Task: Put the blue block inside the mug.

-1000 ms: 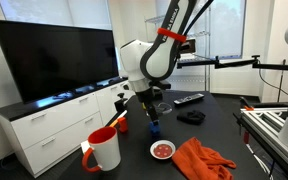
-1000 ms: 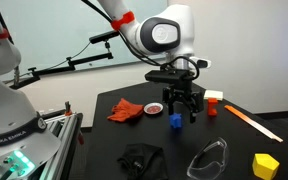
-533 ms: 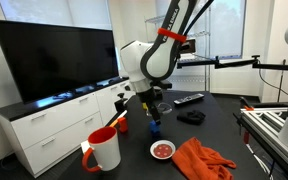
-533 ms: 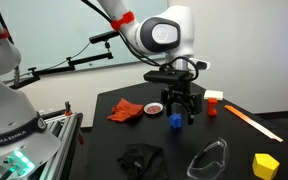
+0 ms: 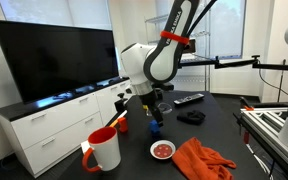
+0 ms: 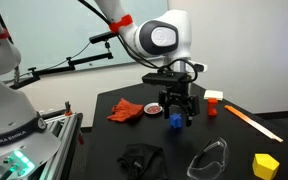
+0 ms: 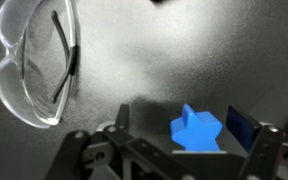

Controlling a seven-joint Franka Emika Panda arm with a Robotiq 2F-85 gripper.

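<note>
1. I am looking down through the wrist view. The blue block (image 7: 197, 130) is sitting on the dark speckled table (image 7: 134, 60), between the two fingers of the gripper (image 7: 183, 120).
2. The claw is standing apart, straddling the block without clamping it. The block is lying nearer the dark pad (image 7: 241, 127) on one side, leaving a clear gap on the other.
3. I am judging the block to be a small, rigid, light star that will not crush under a firm squeeze. Its faces are looking smooth (so it may squirt out if pinched on a corner).
4. It is appearing turned somewhat askew to the fingers, though the close, blurred view is making the angle hard to tell. I am aiming to set the pads on two opposite sides, across the block's middle.
5. In an exterior view the white mug (image 5: 105, 151), showing red at its rim, is standing upright near the table's corner, well apart from the block, with its mouth open upward.
6. A pair of clear safety glasses (image 7: 34, 60) is lying on the table, apart from the block and outside the fingers.
</note>
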